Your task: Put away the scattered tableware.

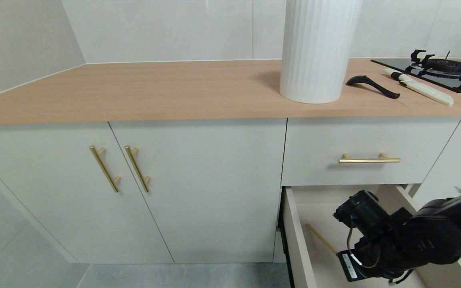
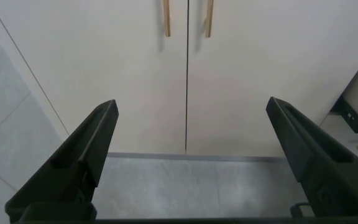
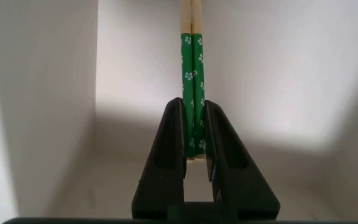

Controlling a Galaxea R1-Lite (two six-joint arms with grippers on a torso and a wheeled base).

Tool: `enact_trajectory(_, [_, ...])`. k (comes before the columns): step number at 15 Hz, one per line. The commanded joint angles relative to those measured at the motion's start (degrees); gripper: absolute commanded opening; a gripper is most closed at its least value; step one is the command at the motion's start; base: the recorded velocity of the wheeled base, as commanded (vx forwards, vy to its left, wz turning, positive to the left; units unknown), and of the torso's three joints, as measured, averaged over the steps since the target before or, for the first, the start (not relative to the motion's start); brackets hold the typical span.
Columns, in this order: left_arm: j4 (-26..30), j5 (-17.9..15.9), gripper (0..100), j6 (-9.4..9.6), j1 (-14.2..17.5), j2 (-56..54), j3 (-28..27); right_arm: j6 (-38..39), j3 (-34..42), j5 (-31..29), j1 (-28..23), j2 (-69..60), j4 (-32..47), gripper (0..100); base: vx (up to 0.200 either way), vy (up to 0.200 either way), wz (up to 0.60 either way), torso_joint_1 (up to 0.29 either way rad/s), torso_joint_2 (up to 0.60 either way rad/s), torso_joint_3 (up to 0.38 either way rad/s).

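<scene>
Right claw [image 3: 193, 104]: closed on a pair of chopsticks [image 3: 191, 56]. Fingers pinch the green, flower-printed upper ends. The bare wooden ends stick out ahead of the claw into the open drawer [image 1: 296, 228].

From the head view, my right arm hangs over the open drawer with its wrist down inside the drawer's walls. One thin wooden length of the chopsticks [image 1: 320, 238] slants across the inside, close to the drawer's left wall. Whether the tips touch the drawer floor, I cannot tell.

Left claw [image 2: 191, 106]: fingers spread wide, nothing between them. It faces the double cabinet doors [image 2: 185, 74] to the left of the open drawer, low near the floor, with the two brass door handles above it.

Directly above the open drawer is a shut drawer front with a horizontal brass handle [image 1: 369, 160].

The table [image 1: 154, 88] runs above that. On it, above the open drawer:
- white ribbed cylinder [image 1: 316, 52], upright, over the drawer's left side
- black curved utensil [image 1: 372, 86], lying flat just right of the cylinder, not touching it
- pale knife [image 1: 420, 87], lying flat farther right, near the black utensil but apart from it
- black hob with pan supports [image 1: 446, 68], behind the knife, toward the wall

Both table utensils are untouched.
</scene>
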Motion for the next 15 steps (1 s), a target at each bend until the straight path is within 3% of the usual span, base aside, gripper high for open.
enact_trajectory(1, [-0.01, 0.02, 100, -0.03, 0.02, 0.08, 0.00, 3.07, -1.23, -0.41, -0.19, 11.77, -5.39, 0, 0.000, 0.000, 0.00, 0.000, 0.00, 0.000])
enact_trajectory(3, [-0.01, 0.02, 100, -0.03, 0.02, 0.08, 0.00, 3.51, -1.06, -0.76, -0.19, 16.07, -9.87, 0, 0.000, 0.000, 0.00, 0.000, 0.00, 0.000])
enact_trajectory(5, [-0.01, 0.02, 100, -0.03, 0.02, 0.08, 0.00, 3.60, -0.88, -4.89, -0.19, 18.80, -12.42, 0, 0.000, 0.000, 0.00, 0.000, 0.00, 0.000])
enact_trajectory(10, [-0.01, 0.02, 100, -0.03, 0.02, 0.08, 0.00, 3.60, -0.44, -5.95, -0.28, 19.68, -14.62, 0, 0.000, 0.000, 0.00, 0.000, 0.00, 0.000])
enact_trajectory(11, [-0.01, 0.10, 100, -0.03, 0.02, 0.08, 0.00, 3.60, -0.44, -6.04, -0.28, 19.68, -14.70, 100, 0.000, 0.000, 0.00, 0.000, 0.00, 0.000])
enact_trajectory(15, [-0.01, 0.02, 100, -0.03, 0.02, 0.08, 0.00, 3.60, -0.18, -6.12, -0.28, 18.53, -14.70, 100, 0.000, 0.000, 0.00, 0.000, 0.00, 0.000])
